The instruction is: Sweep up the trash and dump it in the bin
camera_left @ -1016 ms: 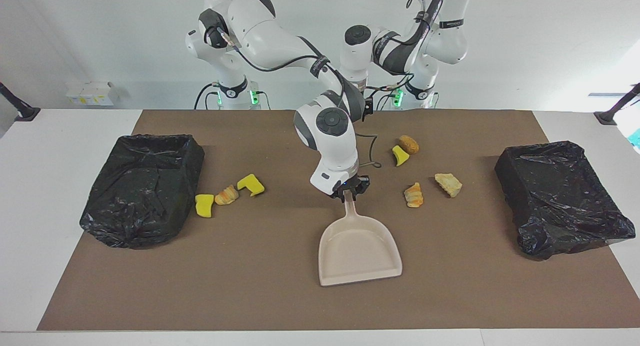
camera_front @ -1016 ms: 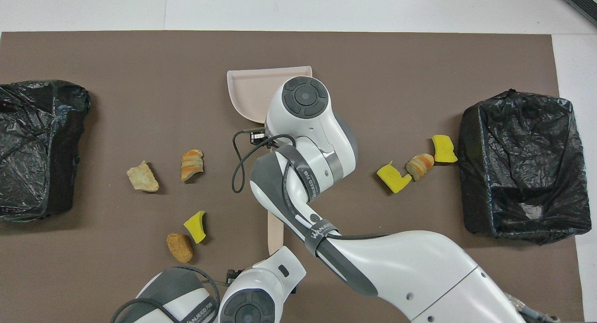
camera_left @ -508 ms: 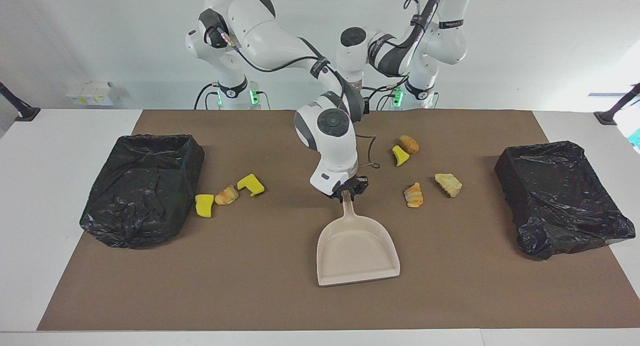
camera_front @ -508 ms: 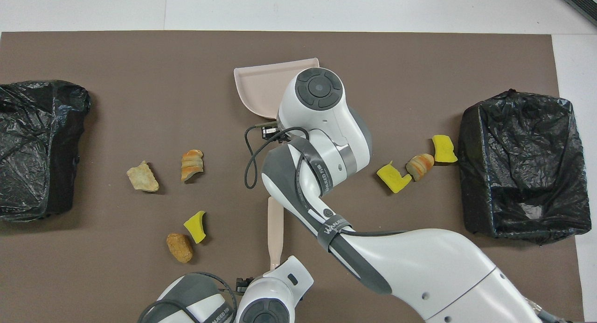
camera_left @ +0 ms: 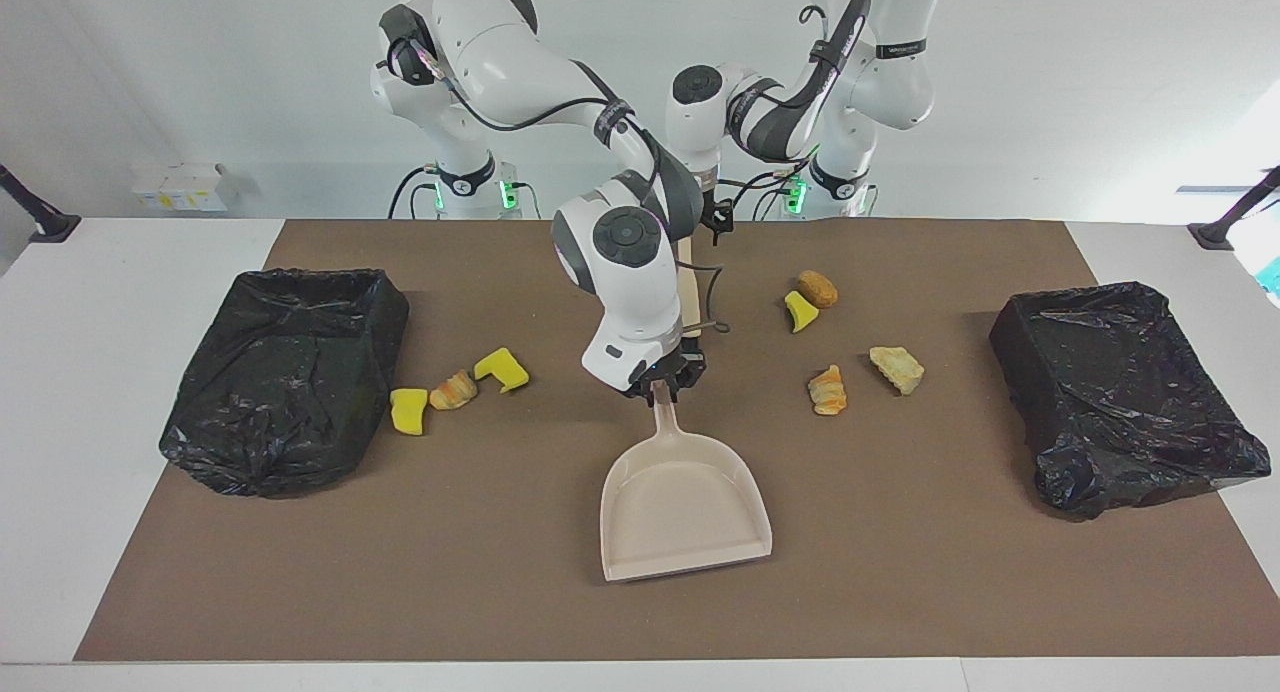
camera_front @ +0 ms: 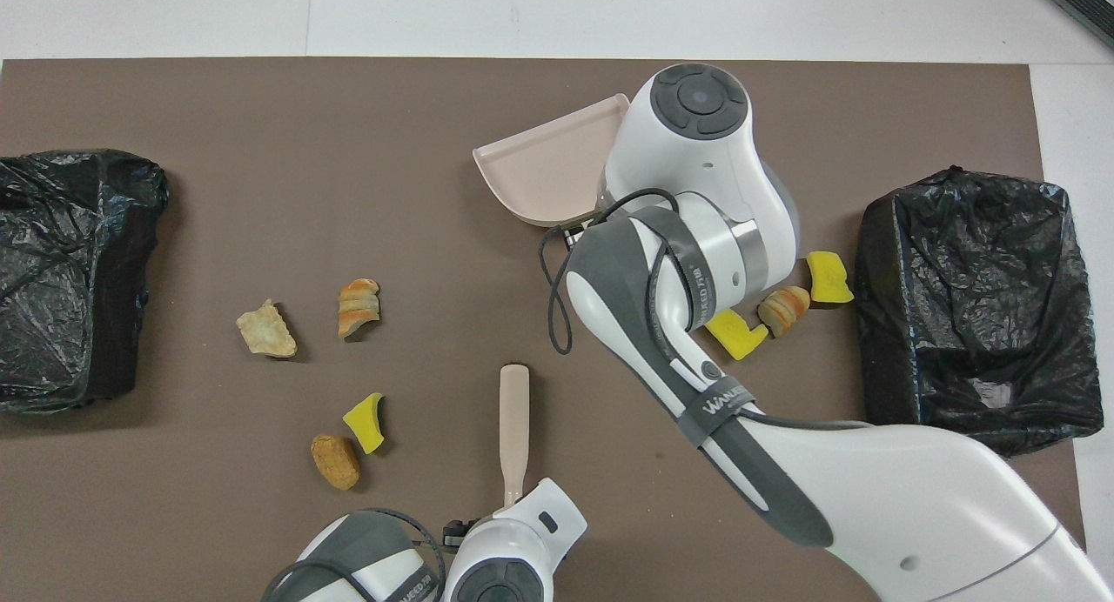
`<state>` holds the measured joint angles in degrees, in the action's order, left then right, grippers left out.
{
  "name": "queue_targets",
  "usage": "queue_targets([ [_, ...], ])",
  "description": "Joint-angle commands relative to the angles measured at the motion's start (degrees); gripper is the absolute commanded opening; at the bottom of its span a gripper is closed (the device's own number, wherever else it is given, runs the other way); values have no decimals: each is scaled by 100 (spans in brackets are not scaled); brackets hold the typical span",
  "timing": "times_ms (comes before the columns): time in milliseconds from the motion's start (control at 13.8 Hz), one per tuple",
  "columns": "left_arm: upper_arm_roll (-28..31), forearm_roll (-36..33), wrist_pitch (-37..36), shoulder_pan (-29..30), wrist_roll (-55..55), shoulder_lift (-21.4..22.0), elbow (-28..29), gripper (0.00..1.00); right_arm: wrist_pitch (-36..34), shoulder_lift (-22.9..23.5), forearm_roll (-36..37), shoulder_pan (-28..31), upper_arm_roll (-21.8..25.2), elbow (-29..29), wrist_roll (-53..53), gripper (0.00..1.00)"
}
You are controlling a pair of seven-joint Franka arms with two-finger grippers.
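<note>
Lying loose on the brown mat [camera_left: 900, 572], the trash sits in two groups: toward the right arm's end of the table, a yellow foam chunk [camera_left: 408, 411], an orange bread lump [camera_left: 453, 391] and an L-shaped yellow piece [camera_left: 502, 368] huddle just beside a black-lined bin [camera_left: 285, 377]; toward the left arm's end, a brown lump [camera_left: 818, 288] touches a small yellow wedge [camera_left: 799, 310], with a striped orange lump [camera_left: 828, 389] and a tan lump [camera_left: 897, 369] farther from the robots, well apart from the second black-lined bin [camera_left: 1120, 392]. From overhead the right arm's wrist covers part of the L-shaped piece and part of the dustpan [camera_left: 685, 502]. The right gripper [camera_left: 663, 384] is clamped on the dustpan's handle, the pan tilted and lying between the two trash groups, near none of the pieces. The left gripper [camera_left: 706, 217] hangs close to the robots' edge of the mat, largely hidden by the right arm in the facing view and by its own wrist overhead, so how its fingers stand cannot be told; a beige brush handle [camera_front: 513, 432] runs out from under it, though whether it is in its hold cannot be told, as any contact is not visible. That handle lies beside the yellow wedge and brown lump, apart from both.
</note>
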<state>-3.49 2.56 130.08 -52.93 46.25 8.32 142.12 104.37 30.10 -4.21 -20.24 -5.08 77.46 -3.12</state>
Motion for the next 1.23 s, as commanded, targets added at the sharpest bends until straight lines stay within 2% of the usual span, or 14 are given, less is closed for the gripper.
queue_targets([
  [0,103,78,27,-165,34,64,96,52,-136,-574,52,291,-54,629,889,0],
  [435,112,78,-97,-174,42,90,88,26,-759,-1032,69,767,-46,727,3427,0],
  [508,112,78,-158,-165,34,134,88,24,-952,-1128,95,776,-46,727,3693,0],
  [653,129,78,-421,-157,51,257,44,13,-1348,-1357,585,619,-54,727,4089,0],
  [725,129,78,-492,-113,60,362,52,3,-1410,-1375,744,539,-55,762,4291,0],
  [871,147,78,-650,-78,60,529,61,0,-1166,-1629,816,573,-46,1286,5098,0],
  [1161,156,78,-1115,369,60,986,44,0,-85,-2332,799,530,-55,2728,5339,0],
])
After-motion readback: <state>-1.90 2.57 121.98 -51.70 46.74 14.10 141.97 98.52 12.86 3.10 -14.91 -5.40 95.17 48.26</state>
